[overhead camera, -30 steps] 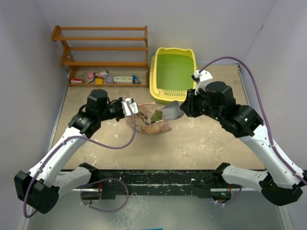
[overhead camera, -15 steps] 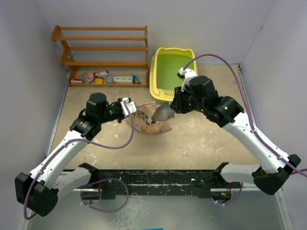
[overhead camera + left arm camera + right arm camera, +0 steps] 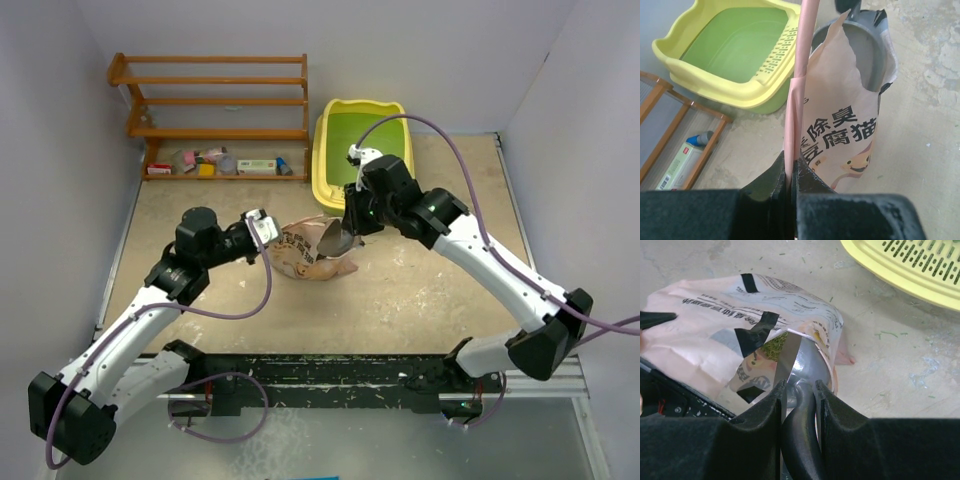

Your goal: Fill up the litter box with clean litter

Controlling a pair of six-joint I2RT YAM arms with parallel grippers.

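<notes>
The yellow litter box (image 3: pixel 330 187) with a green floor stands at the back of the table; its floor looks bare. It also shows in the left wrist view (image 3: pixel 715 82). The pink printed bag (image 3: pixel 300 258) lies in the middle. My left gripper (image 3: pixel 262 228) is shut on the bag's edge (image 3: pixel 799 100) and holds its mouth up. My right gripper (image 3: pixel 352 215) is shut on the dark handle of the grey metal scoop (image 3: pixel 807 367), whose bowl is inside the bag's mouth. Pale green litter (image 3: pixel 774 346) shows inside the bag.
A wooden shelf rack (image 3: pixel 215 100) with small items on its bottom shelf stands at the back left. The litter box's slotted lip (image 3: pixel 920 265) lies just behind the bag. Walls close the left, back and right sides.
My right arm has swung left and lowered the scoop from beside the bag into its mouth. My left gripper has stayed shut on the bag's edge, shifting slightly left.
</notes>
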